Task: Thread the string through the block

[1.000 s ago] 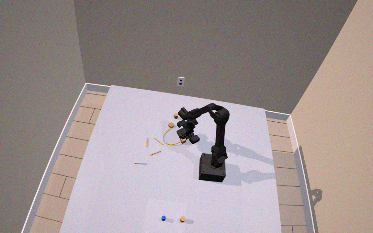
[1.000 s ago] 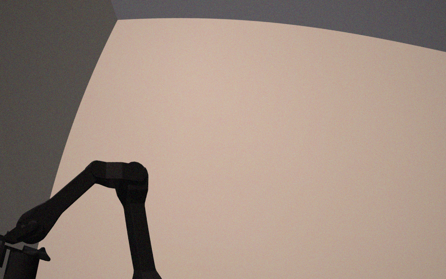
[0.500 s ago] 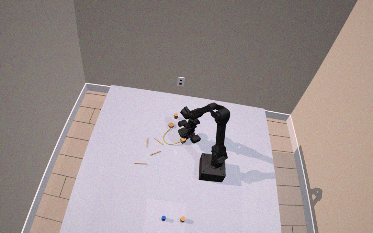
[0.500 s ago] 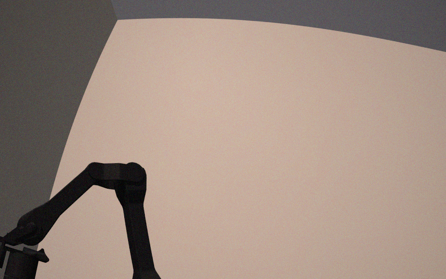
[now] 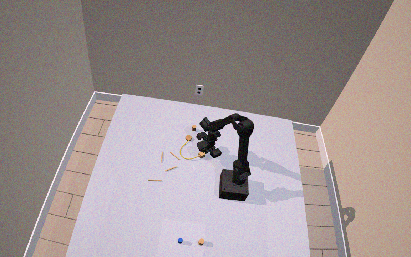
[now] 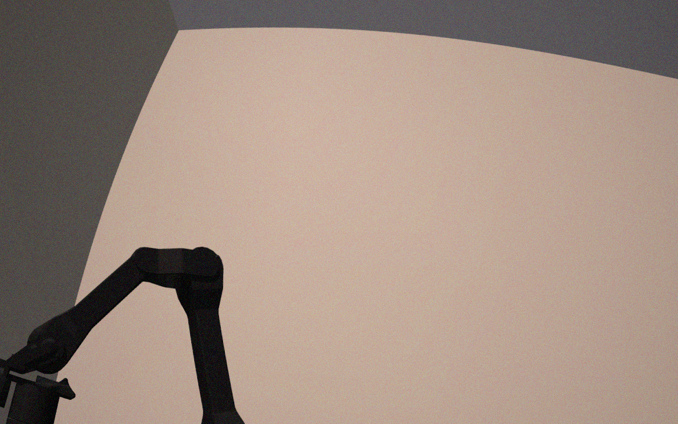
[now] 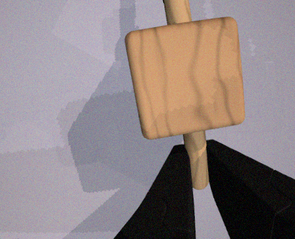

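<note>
The wooden block (image 5: 201, 155) (image 7: 187, 78) is near the middle of the table. The stick (image 7: 199, 172) runs through the block's hole and shows at both sides in the wrist view, with its rounded end on the gripper's side. My gripper (image 7: 194, 153) is shut on that end of the stick, close beside the block. In the top view the fingertips are hidden behind the arm's own parts. The yellow string (image 5: 180, 150) curves from the round wooden button (image 5: 188, 137) to the block's left side. The string does not show in the wrist view.
Loose sticks (image 5: 174, 156) (image 5: 161, 156) (image 5: 171, 168) (image 5: 154, 180) lie left of the block. A small wooden cylinder (image 5: 193, 127) stands behind the button. A blue cylinder (image 5: 180, 240) and a wooden cylinder (image 5: 201, 241) stand at the front. The arm's base (image 5: 233, 191) is front right of the block.
</note>
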Available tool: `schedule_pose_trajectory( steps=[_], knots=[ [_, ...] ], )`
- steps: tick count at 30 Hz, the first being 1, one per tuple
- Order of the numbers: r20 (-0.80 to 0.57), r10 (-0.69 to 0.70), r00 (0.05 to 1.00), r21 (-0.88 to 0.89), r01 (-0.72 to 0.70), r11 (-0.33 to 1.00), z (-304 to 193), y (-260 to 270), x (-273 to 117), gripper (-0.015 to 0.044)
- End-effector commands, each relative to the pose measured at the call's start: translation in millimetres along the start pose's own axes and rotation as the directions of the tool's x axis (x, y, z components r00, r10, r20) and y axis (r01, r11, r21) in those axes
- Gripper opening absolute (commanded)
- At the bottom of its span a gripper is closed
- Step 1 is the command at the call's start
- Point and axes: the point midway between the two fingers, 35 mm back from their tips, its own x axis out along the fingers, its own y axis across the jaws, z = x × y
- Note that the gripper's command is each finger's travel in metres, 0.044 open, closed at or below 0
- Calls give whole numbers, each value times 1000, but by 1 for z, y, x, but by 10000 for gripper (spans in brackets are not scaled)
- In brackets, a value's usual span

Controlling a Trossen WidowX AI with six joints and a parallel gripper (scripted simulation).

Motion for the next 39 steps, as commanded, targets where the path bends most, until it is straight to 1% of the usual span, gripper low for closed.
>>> schedule_pose_trajectory(
  steps=[1,14,39],
  knots=[
    [5,0,1000,-5,0,1000,0,2,1,0],
    [1,-6,1000,0,6,1000,-5,1,0,0],
    [1,-13,1000,-2,13,1000,-43,4,-4,0]
  ],
)
